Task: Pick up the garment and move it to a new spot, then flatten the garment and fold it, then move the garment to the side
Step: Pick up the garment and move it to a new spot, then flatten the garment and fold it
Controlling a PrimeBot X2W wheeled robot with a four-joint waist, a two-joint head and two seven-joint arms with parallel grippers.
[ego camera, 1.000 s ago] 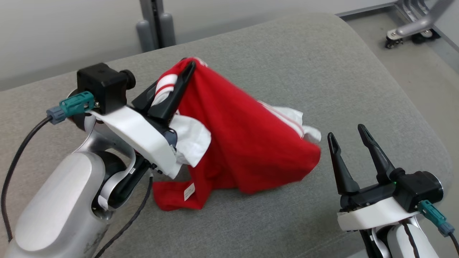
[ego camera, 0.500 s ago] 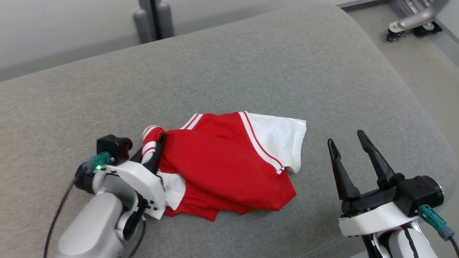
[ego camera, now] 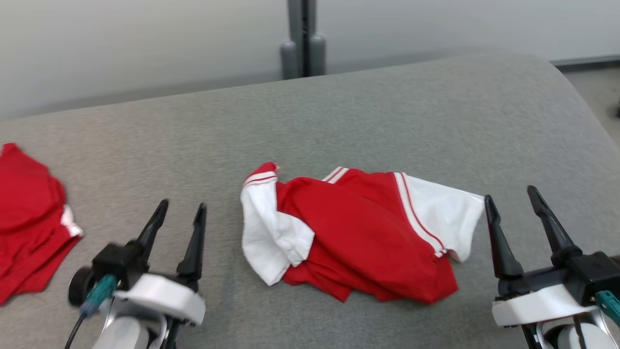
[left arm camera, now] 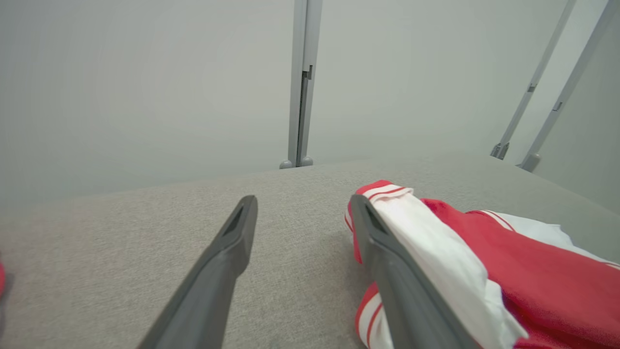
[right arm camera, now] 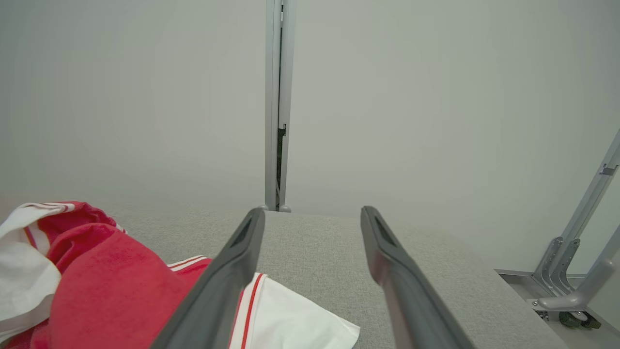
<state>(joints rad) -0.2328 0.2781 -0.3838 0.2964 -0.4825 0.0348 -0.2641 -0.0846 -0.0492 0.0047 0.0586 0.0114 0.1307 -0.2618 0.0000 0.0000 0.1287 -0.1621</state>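
The garment (ego camera: 358,232) is a red shirt with white sleeves and striped trim, lying crumpled on the grey cushioned surface (ego camera: 339,116) in the middle of the head view. My left gripper (ego camera: 183,209) stands open to its left, apart from it and holding nothing. My right gripper (ego camera: 508,193) is open at the garment's right edge, close to the white sleeve. In the left wrist view the garment (left arm camera: 484,271) lies right of my open left gripper (left arm camera: 300,206). In the right wrist view the garment (right arm camera: 111,286) sits left of my open right gripper (right arm camera: 312,217).
A second red garment (ego camera: 29,218) lies at the far left edge of the surface. A grey post (ego camera: 302,39) stands behind the surface against a pale wall. Metal frame legs (right arm camera: 576,271) stand on the floor off the right end.
My left gripper lowered the garment onto the surface, let go of it and drew back to the left, open. The head camera has swung left, bringing the second red garment into view.
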